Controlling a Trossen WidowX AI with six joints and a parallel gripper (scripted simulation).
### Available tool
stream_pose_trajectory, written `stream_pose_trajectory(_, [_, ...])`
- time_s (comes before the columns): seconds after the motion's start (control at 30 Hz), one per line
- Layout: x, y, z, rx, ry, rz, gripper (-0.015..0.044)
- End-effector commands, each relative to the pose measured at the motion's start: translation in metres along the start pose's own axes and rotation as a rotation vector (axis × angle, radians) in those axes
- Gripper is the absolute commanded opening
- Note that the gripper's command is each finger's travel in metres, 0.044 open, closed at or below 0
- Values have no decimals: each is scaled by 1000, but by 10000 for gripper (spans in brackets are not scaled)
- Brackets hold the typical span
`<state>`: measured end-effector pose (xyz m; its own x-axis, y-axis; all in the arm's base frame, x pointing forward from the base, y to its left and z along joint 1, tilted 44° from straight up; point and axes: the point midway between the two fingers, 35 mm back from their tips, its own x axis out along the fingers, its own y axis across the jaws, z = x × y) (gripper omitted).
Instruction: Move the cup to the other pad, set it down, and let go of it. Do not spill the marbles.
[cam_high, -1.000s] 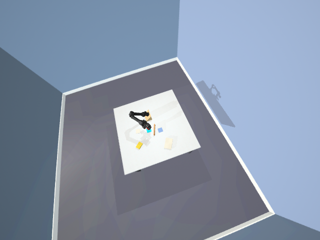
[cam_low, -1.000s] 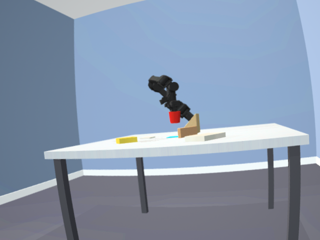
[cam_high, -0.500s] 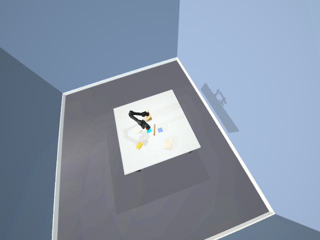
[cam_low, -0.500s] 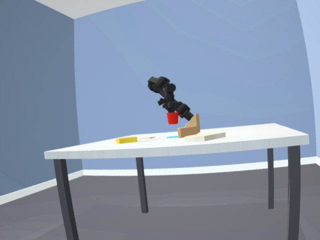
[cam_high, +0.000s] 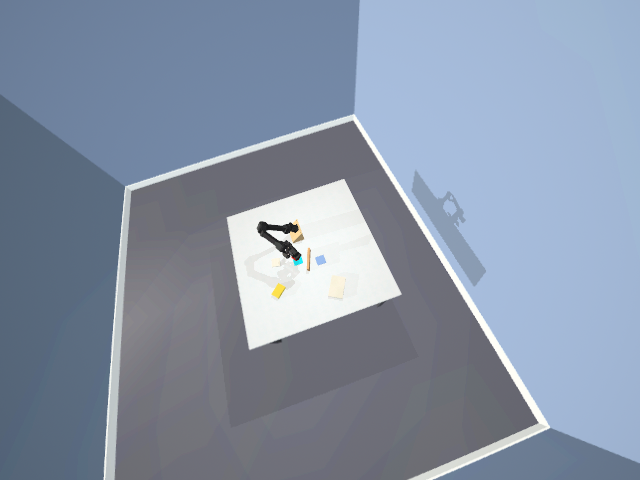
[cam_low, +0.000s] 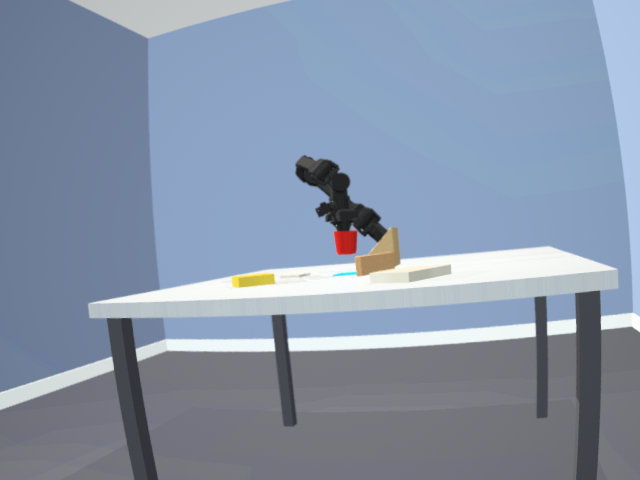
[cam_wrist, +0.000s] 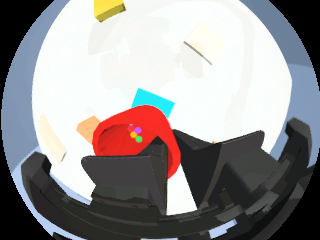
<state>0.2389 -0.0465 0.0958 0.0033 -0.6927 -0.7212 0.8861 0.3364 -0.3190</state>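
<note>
I've got the red cup (cam_low: 345, 242) pinched in the gripper (cam_low: 343, 227), fingers clamped on the rim, and it hangs upright in the air well above the white table (cam_low: 516, 279), so the pickup is done and the carry is under way. In the wrist view the cup (cam_wrist: 134, 136) sits just over the near corner of the cyan pad (cam_wrist: 154, 102), which lies directly below the arm; from the top view that cyan pad (cam_high: 298, 261) peeks out under the gripper (cam_high: 294, 255), and the blue pad (cam_high: 320, 259) lies on the far side of a thin wooden bar (cam_high: 308, 258). I can't tell from these views alone which pad is the goal. Either way, what's left by my reckoning: line up over the target pad, lower, set down, release. The marbles (cam_wrist: 135, 135) are in the cup, nothing spilled that I can see. Counting now: one cup, two pads, one arm. Marbles, I make out about four coloured dots, green, yellow, magenta and a small reddish one, though they're tiny and I wouldn't swear to it. Clutter on the table: one yellow block (cam_high: 278, 290), one cream slab (cam_high: 337, 286), one wooden wedge (cam_low: 379, 255), one thin bar, one small pale piece (cam_high: 276, 262).
</note>
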Motion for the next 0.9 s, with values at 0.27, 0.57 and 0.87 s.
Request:
stream_pose_trajectory(0.27, [16, 0, 0, -5, -5, -1, 0])
stream_pose_trajectory(0.57, [29, -1, 1, -5, -5, -1, 0])
stream_pose_trajectory(0.87, [41, -1, 1, -5, -5, -1, 0])
